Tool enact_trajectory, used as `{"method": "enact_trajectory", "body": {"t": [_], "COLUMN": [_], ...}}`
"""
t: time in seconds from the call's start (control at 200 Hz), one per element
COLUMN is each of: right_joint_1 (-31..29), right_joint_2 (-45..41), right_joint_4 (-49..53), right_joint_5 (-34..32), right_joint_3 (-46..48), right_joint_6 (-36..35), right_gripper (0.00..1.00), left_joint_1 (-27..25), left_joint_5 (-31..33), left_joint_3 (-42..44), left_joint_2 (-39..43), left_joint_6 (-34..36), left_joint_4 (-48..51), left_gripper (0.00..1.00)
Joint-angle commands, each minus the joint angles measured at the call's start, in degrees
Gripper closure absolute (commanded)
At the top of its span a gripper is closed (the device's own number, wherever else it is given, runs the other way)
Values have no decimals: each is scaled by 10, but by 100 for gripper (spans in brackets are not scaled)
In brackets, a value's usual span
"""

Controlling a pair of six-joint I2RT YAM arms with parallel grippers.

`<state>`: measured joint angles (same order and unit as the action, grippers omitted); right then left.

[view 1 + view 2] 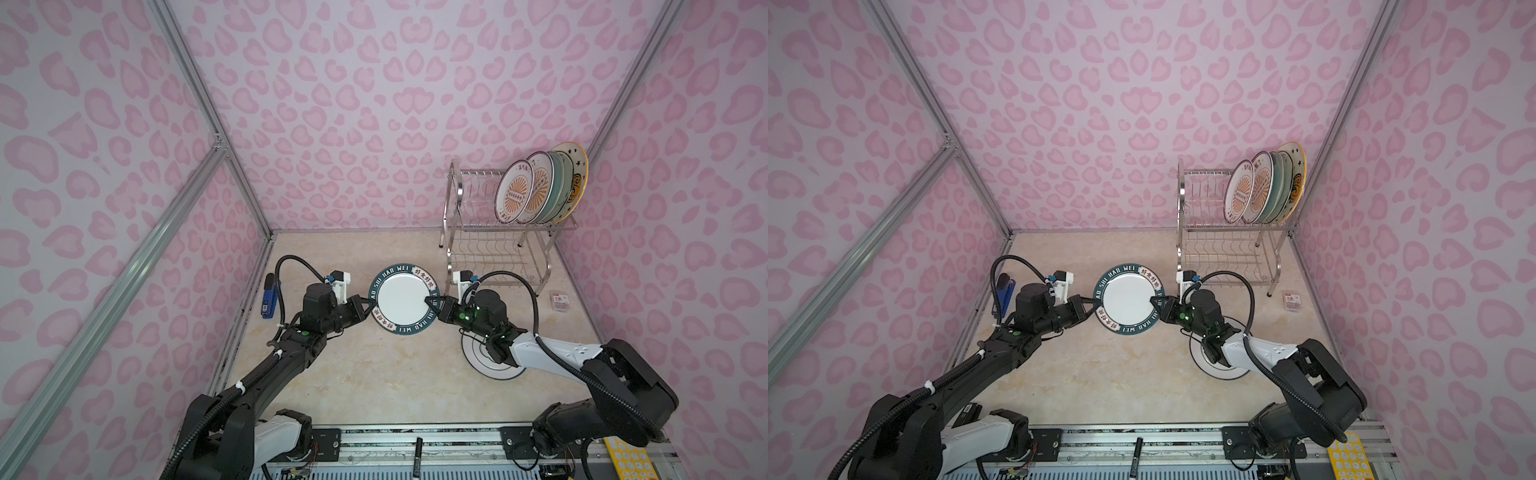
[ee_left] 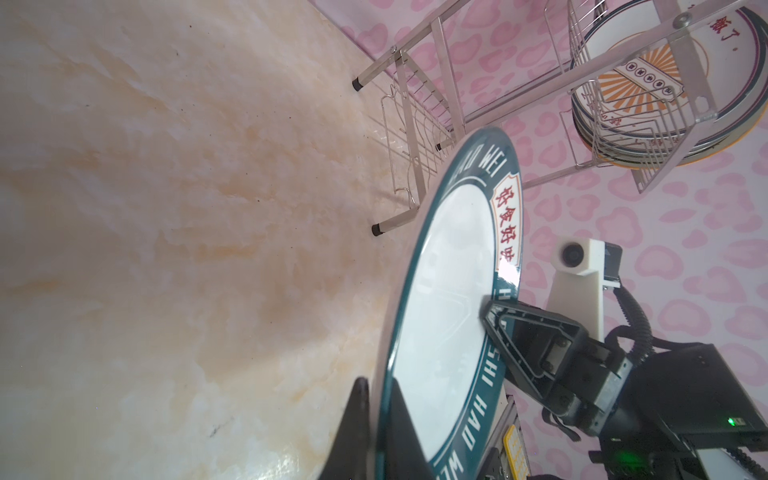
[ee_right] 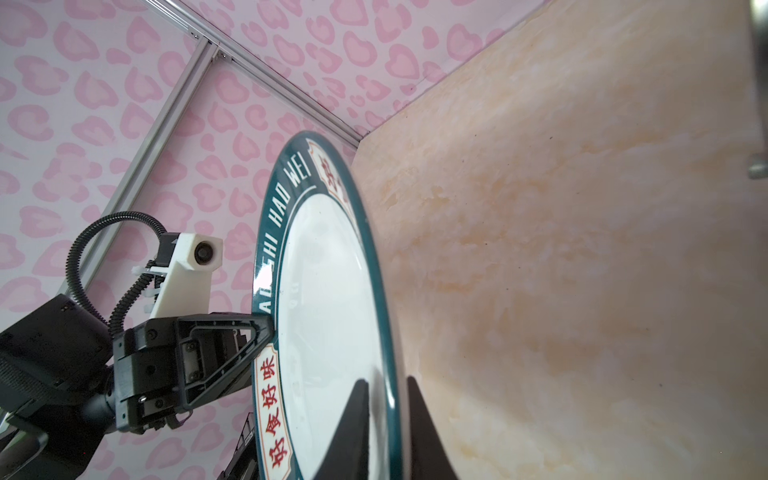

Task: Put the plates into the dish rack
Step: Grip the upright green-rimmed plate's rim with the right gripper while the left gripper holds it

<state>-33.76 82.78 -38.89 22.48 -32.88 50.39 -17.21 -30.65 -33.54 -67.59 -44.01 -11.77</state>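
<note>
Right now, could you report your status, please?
Left gripper, right gripper shut on teal plate, opposite rims. White plate under right arm. Nothing blocks dish rack.

White plate [image 1: 482, 365] on the surface: largely covered by the right arm [image 1: 552, 353] in both top views, its centre unseen. Dish rack [image 1: 490, 227]: behind the front sunburst plate [image 1: 514, 195] the other plates overlap, so they show only in part. Small box [image 1: 561, 301]: print too small to read; yellow sheet [image 1: 627, 459] and, in both wrist views, lettered plate [image 2: 449, 311]: cut by the picture's edge.
</note>
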Motion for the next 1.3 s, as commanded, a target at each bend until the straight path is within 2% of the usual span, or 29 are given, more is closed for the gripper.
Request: {"method": "enact_trajectory", "body": {"t": [0.0,0.205,0.645,0.785,0.925,1.02,1.265,1.295], "right_joint_1": [-5,-7,-7,-8,-7,-7,-8,-8], "right_joint_2": [1,3,-1,-3,-6,-8,-3,-2], "right_joint_4": [-28,-28,-27,-25,-23,-20,-30,-32], "right_joint_5": [23,23,22,20,19,21,42,44], "right_joint_3": [-3,-7,-7,-9,-11,-13,-21,-22], "right_joint_6": [-4,-5,-4,-5,-5,-5,-2,-1], "right_gripper": [90,100,100,100,100,100,100,100], "left_joint_1": [0,0,0,0,0,-1,-1,-1], "left_joint_5": [-9,-5,-3,-4,-5,-5,-7,-8], "left_joint_3": [-2,-4,-13,-16,-19,-21,-24,-24], "left_joint_2": [2,8,4,2,-1,-1,-6,-7], "left_joint_6": [2,4,8,9,10,10,12,12], "left_joint_4": [-28,-18,-2,1,3,3,4,3], "left_gripper": [97,97,96,88,72,66,65,67]}}
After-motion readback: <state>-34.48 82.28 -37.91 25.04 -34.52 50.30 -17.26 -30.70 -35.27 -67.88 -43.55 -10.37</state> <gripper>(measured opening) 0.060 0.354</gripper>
